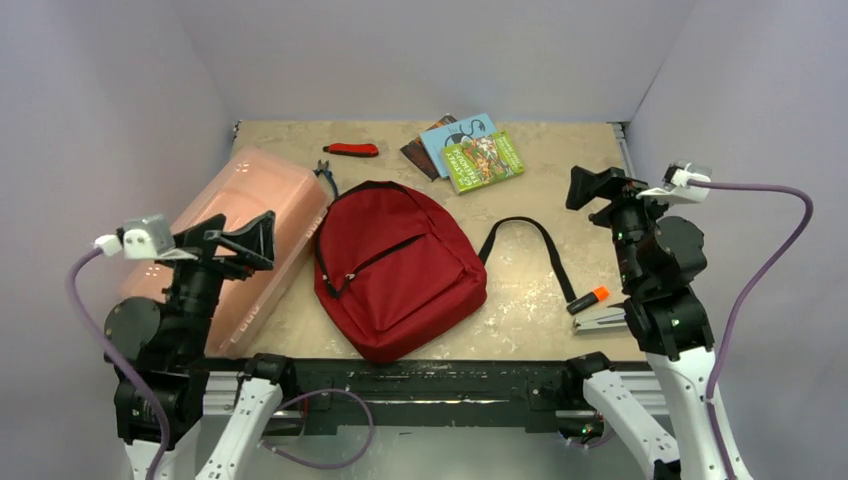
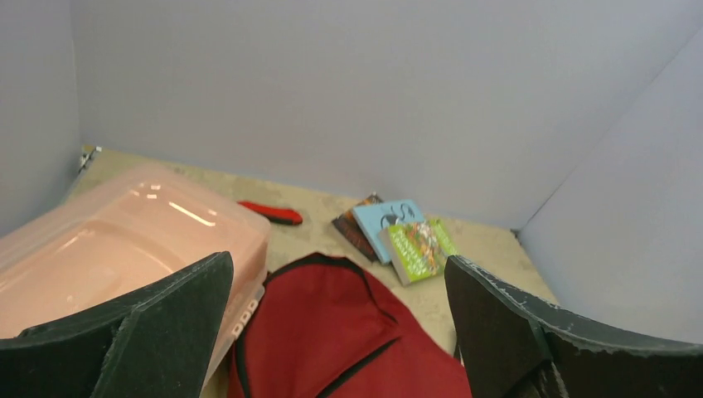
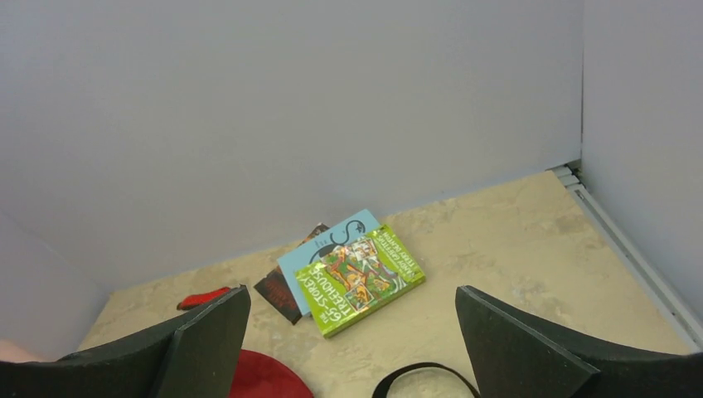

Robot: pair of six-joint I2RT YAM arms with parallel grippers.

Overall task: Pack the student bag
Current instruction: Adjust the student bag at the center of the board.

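Note:
The red student bag [image 1: 398, 268] lies flat in the middle of the table, zippers shut, its black strap [image 1: 530, 240] looping to the right. It also shows in the left wrist view [image 2: 332, 332]. Three books, a green one [image 1: 482, 160] on top, lie at the back; they show in the right wrist view [image 3: 358, 280] too. My left gripper [image 1: 245, 240] is open and empty, raised left of the bag above the pink box. My right gripper [image 1: 600, 187] is open and empty, raised right of the strap.
A pink translucent box [image 1: 235, 240] lies left of the bag. A red-handled tool [image 1: 351, 150] and small pliers [image 1: 326, 175] lie at the back left. An orange-capped marker [image 1: 588, 299] and a stapler [image 1: 600, 320] lie at the front right. Walls enclose the table.

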